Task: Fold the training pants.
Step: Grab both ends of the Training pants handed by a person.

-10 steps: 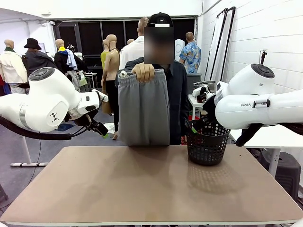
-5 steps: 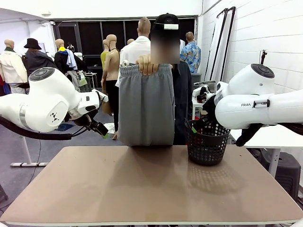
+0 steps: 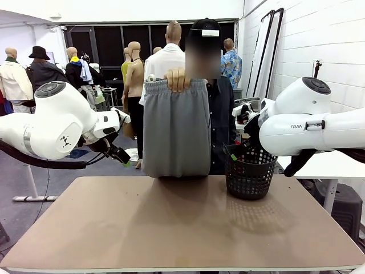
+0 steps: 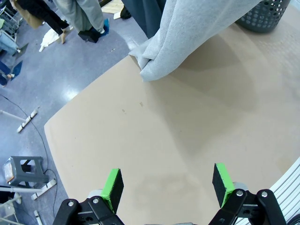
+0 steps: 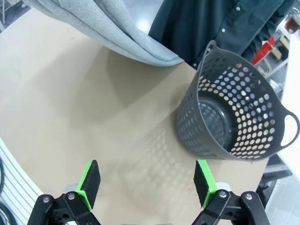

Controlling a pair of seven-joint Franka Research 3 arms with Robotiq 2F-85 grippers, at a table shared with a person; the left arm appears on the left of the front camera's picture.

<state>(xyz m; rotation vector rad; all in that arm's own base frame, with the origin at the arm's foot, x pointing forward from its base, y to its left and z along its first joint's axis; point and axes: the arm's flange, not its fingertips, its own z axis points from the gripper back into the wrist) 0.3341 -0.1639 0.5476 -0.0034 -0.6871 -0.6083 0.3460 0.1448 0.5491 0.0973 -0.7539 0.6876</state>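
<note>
The light grey training pants (image 3: 175, 128) hang folded over, held up by the waistband in a person's hand (image 3: 178, 79) behind the table's far edge. Their lower fold reaches the tabletop edge, as the left wrist view (image 4: 187, 33) and right wrist view (image 5: 108, 28) show. My left gripper (image 4: 167, 185) is open above bare table, well short of the pants. My right gripper (image 5: 146, 183) is open too, above the table near the basket, nothing between its green pads. In the front view both arms are raised at the table's sides, left (image 3: 57, 120) and right (image 3: 302, 123).
A black mesh basket (image 3: 249, 173) stands at the table's far right, seen also in the right wrist view (image 5: 234, 117). The brown table (image 3: 182, 228) stretches wide in front. The person in a dark shirt (image 3: 219, 123) stands at the far edge.
The person has lifted the pants a little higher and shifted slightly to the right. Neither arm has moved and both grippers stay open.
</note>
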